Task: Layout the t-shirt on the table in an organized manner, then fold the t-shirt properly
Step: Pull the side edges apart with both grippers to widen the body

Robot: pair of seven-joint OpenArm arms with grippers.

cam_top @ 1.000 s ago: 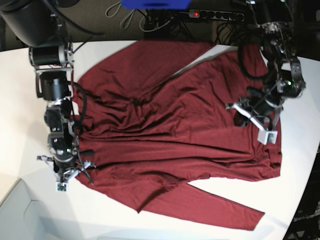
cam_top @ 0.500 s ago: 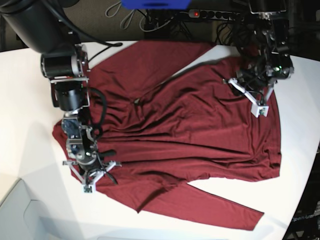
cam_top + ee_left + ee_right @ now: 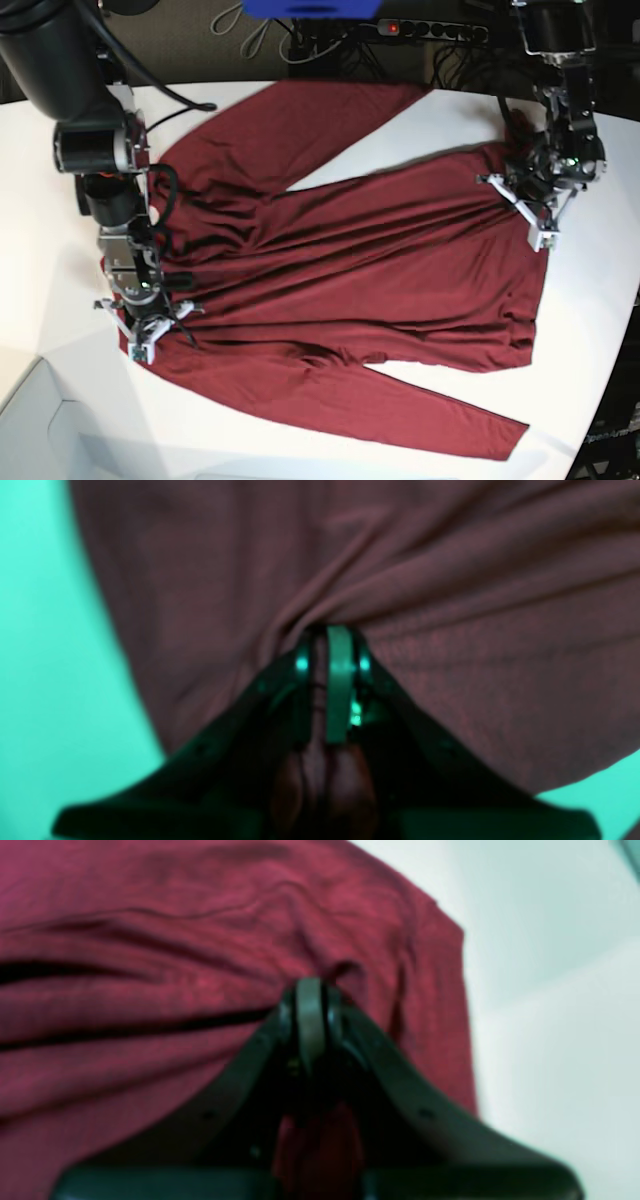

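Note:
The dark red t-shirt (image 3: pixel 350 270) lies spread across the white table (image 3: pixel 40 200), one long sleeve (image 3: pixel 330 110) reaching to the back and the other (image 3: pixel 430 410) to the front right. In the base view my left gripper (image 3: pixel 530 205) is at the shirt's right edge. In the left wrist view my left gripper (image 3: pixel 332 630) is shut on a pinch of the t-shirt (image 3: pixel 450 580). My right gripper (image 3: pixel 140 335) is at the shirt's left edge. In the right wrist view my right gripper (image 3: pixel 310 985) is shut on the t-shirt (image 3: pixel 150 940) near a corner. Long creases run between the two grips.
A black power strip (image 3: pixel 430 30), cables and a blue object (image 3: pixel 310 8) sit beyond the table's back edge. The table's curved edge runs down the right side. A pale box-like surface (image 3: pixel 40 430) lies at the front left. Bare table (image 3: pixel 550 1040) shows beside the shirt corner.
Both arms shifted while holding the fabric: the arm at the view's left moved back leftward, the one at the right moved down and outward. The shirt body is drawn flatter and wider.

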